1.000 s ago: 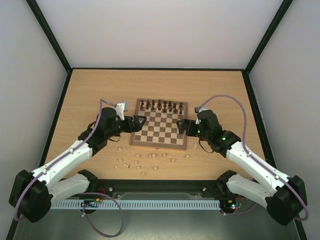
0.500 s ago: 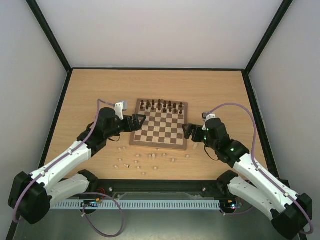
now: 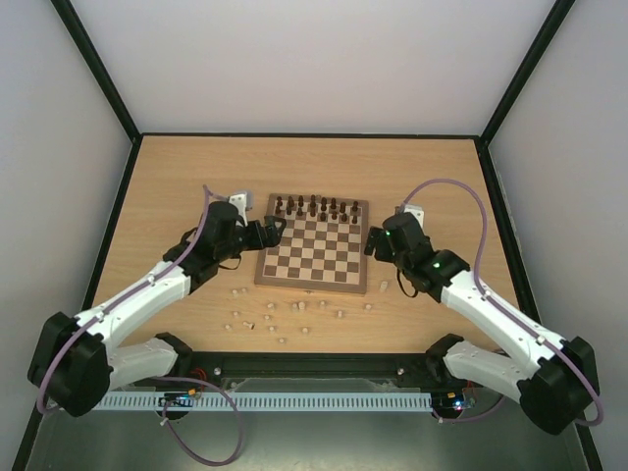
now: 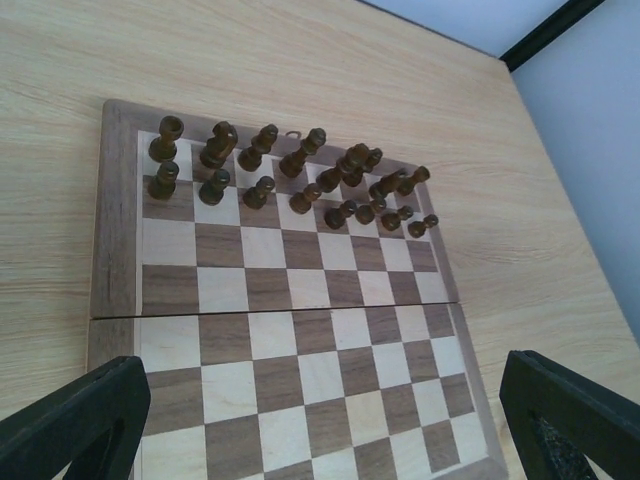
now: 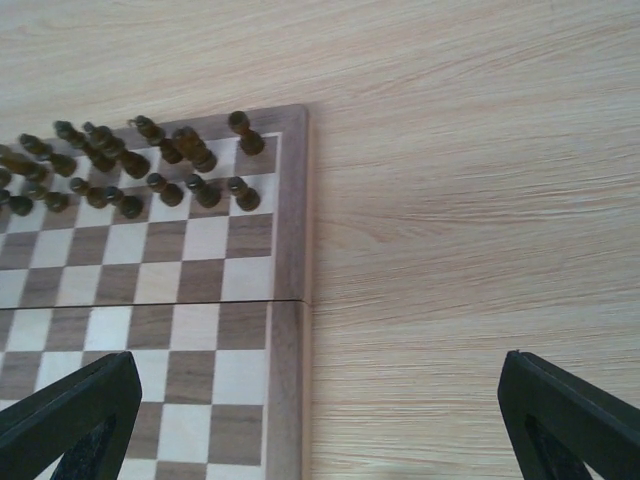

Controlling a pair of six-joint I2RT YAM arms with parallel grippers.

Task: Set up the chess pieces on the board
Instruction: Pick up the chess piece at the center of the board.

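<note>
Desk [image 3: 177,186]: pale chess pieces [image 3: 301,306] lie loose just beside the board [image 3: 314,257]; we judge none placed.
Far rows: dark pieces [image 3: 314,206] stand ranked.
Left end effector [image 3: 278,234], right end effector [image 3: 370,243]: spread apart, empty.

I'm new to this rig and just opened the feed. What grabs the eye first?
The board sits at centre, with dark brown pieces lined up in its two far rows. The chess pieces, pale and tiny, lie scattered beside its near edge. The left end effector and right end effector flank the board, both open and empty.
</note>
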